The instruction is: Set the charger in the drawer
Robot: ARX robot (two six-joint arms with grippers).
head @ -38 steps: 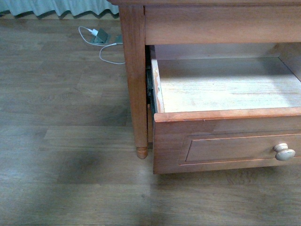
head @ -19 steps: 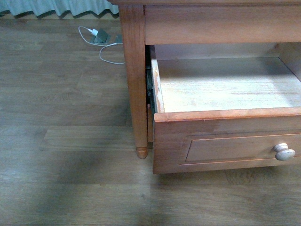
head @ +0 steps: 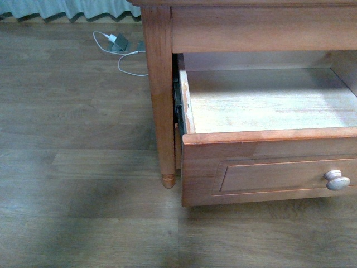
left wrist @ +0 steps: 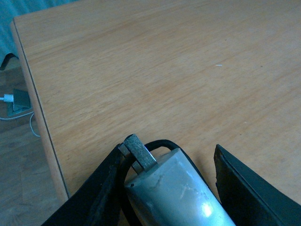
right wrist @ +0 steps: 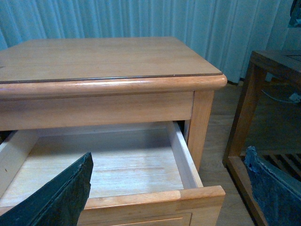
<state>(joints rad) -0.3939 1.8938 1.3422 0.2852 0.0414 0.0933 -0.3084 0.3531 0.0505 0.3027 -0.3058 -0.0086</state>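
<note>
Charger [left wrist: 181, 193] sits betw. the left fingers [left wrist: 94, 202], held up over the counter [left wrist: 164, 70] near one edge. Its black cord [left wrist: 160, 141] loops round the nose. One finger presses its side. Contact on the other side is hard to see, but it looks gripped. It's not in the front view.

Drawer [head: 251, 178] is pulled out below the counter, pale bottom bare, lots of room. Right fingers [right wrist: 61, 197] are spread wide w/ nothing betw. them, hovering just in front of the drawer opening.

Step in hand, I'd say: carry over + set in. To do it well, bring the charger out past the counter's front edge first, then go down. Straight down from here would just meet the top. Aim mid-drawer, away from the walls. Get low before letting go so the brick doesn't bounce & the cord doesn't drape over the front. Keep the right arm out of the path. Ignore the white cable [head: 120, 53] on the floor [head: 83, 167].
</note>
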